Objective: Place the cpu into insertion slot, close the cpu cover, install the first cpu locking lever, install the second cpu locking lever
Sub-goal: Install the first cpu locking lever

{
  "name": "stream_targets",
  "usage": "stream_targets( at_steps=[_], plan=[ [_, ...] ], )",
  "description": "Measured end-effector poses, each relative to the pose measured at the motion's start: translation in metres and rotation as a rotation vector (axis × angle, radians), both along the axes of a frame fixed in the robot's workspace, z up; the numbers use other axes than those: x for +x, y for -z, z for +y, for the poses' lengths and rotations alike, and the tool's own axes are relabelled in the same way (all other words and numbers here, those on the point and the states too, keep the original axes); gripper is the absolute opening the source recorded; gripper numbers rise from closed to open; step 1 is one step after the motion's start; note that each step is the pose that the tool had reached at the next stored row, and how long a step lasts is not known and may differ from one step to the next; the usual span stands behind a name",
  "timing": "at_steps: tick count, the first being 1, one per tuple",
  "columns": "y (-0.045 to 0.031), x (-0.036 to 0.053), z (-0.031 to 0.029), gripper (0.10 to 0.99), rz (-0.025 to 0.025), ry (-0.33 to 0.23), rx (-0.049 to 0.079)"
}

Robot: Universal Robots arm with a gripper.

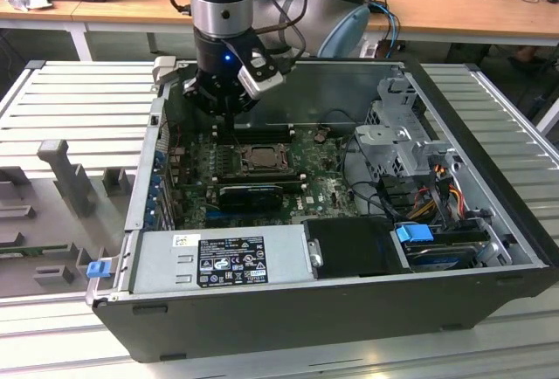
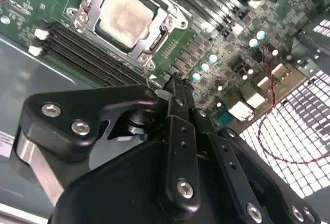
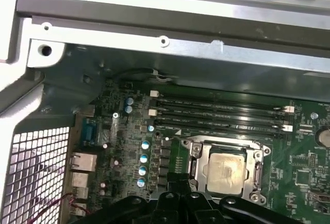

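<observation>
The cpu (image 2: 126, 17) lies flat in the insertion slot (image 1: 239, 154), pale and square. Around it sits the silvery cpu cover (image 2: 159, 34), lowered, with the chip showing through its window. In the first wrist view the cpu (image 3: 225, 171) and the cpu cover (image 3: 227, 146) look the same. My gripper (image 2: 174, 82) hangs shut just beside the socket's corner, fingers pressed together. A thin metal lever wire (image 2: 145, 74) rises from that corner towards the fingertips; whether they touch it I cannot tell. In the exterior view my gripper (image 1: 229, 124) is above the board, at the slot's far left.
Black memory slots (image 3: 221, 114) run along the socket. A long black card (image 1: 251, 194) lies in front of it. The grey power supply box (image 1: 223, 259) fills the near side and a drive cage (image 1: 406, 139) stands at the exterior view's right. The case wall (image 3: 170, 33) is close behind.
</observation>
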State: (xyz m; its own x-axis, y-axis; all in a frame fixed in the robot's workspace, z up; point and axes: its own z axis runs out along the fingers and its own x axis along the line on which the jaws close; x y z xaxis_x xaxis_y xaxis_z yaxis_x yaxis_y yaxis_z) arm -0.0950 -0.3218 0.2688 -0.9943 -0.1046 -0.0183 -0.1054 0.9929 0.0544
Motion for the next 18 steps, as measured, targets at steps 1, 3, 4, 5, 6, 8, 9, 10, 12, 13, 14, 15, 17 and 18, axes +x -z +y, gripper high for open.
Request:
stream_targets(
  at_steps=[1,3,4,5,6,8,9,10,12,13,14,15,17,18],
  plan=[
    [0.0003,-0.0004,0.0000,0.106,0.0000,0.000,0.000],
    [0.0010,-0.0008,0.0000,0.106,-0.0002,0.000,0.000],
    [0.0012,-0.0008,0.0000,0.106,-0.0002,0.000,0.000],
    [0.0015,-0.0009,0.0000,0.106,-0.0003,0.000,0.000],
    [0.0019,-0.0010,0.0000,0.106,-0.0004,0.000,0.000],
    [0.0027,-0.0010,0.0000,0.106,-0.0006,0.000,0.000],
    [0.0031,-0.0011,0.0000,0.106,-0.0005,0.000,0.000],
    [0.0038,-0.0017,0.0000,0.106,-0.0005,0.000,0.000],
    [0.0048,-0.0032,0.0000,0.106,-0.0004,0.000,0.000],
    [0.0055,-0.0049,0.0000,0.106,-0.0004,0.000,0.000],
    [0.0063,-0.0081,0.0004,0.106,-0.0006,0.000,0.000],
    [0.0067,-0.0103,0.0008,0.106,-0.0005,0.000,0.000],
    [0.0078,-0.0152,0.0015,0.106,-0.0006,0.000,0.000],
    [0.0089,-0.0167,0.0032,0.106,-0.0006,0.000,0.000]
  ],
)
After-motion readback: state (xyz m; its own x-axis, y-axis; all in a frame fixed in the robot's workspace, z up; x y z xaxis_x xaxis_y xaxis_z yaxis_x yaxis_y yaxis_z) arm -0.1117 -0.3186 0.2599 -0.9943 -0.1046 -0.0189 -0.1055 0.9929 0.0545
